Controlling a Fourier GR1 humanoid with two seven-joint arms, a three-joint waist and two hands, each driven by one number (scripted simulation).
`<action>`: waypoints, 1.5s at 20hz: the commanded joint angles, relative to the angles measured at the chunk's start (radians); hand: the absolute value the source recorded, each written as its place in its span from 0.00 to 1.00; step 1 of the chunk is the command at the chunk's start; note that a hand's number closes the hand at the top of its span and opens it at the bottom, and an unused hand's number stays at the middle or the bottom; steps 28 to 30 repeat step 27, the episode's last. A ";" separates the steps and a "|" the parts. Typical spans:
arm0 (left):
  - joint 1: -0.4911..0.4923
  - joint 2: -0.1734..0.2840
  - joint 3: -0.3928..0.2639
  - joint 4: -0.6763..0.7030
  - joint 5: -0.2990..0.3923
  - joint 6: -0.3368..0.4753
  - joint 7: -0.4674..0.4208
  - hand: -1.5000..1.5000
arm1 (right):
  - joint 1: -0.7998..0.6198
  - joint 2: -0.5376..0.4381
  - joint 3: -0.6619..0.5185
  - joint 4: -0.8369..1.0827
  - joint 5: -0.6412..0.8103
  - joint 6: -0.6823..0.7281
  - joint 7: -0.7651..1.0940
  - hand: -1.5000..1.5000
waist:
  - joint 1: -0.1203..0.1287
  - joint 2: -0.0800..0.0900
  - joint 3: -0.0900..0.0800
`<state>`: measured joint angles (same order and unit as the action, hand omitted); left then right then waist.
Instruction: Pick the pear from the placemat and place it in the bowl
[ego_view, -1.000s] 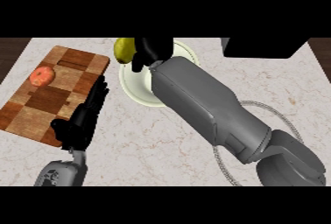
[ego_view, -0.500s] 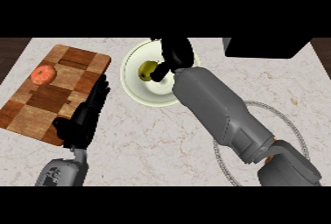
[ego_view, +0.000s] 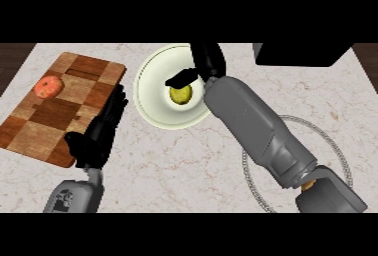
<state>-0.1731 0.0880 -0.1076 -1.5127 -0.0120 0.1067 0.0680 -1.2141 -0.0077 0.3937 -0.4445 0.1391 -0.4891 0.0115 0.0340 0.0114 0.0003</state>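
right hand (ego_view: 201, 67) opening, hovering just above pear (ego_view: 181, 93) | pear sitting inside bowl (ego_view: 151, 100) | left hand (ego_view: 100, 132) resting open, farther off by cutting board's right edge

A: Right forearm (ego_view: 255, 127) fills the middle of the frame, a smooth, matte grey, boxy shell that widens toward a darker grey block at the lower right, with a small orange patch at the joint.

B: And its right hand (ego_view: 201, 65), upper centre, is all black. At the lower left, the black left hand (ego_view: 100, 135) sits on a rounded grey cuff bearing a faint dark marking.
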 joint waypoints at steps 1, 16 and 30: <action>0.028 0.031 0.025 -0.063 0.013 -0.009 0.046 0.50 | 0.053 0.007 -0.058 -0.060 -0.029 -0.066 -0.090 0.00 | -0.016 -0.010 0.000; 0.056 0.000 0.026 -0.018 -0.003 -0.015 -0.002 0.50 | 0.256 -0.145 -0.219 -0.401 -0.181 0.215 -0.021 0.00 | -0.044 -0.017 0.000; 0.014 0.006 0.053 -0.031 -0.017 -0.029 0.039 0.50 | 0.510 -0.197 -0.242 -0.687 -0.172 0.376 -0.010 0.00 | -0.035 -0.013 0.000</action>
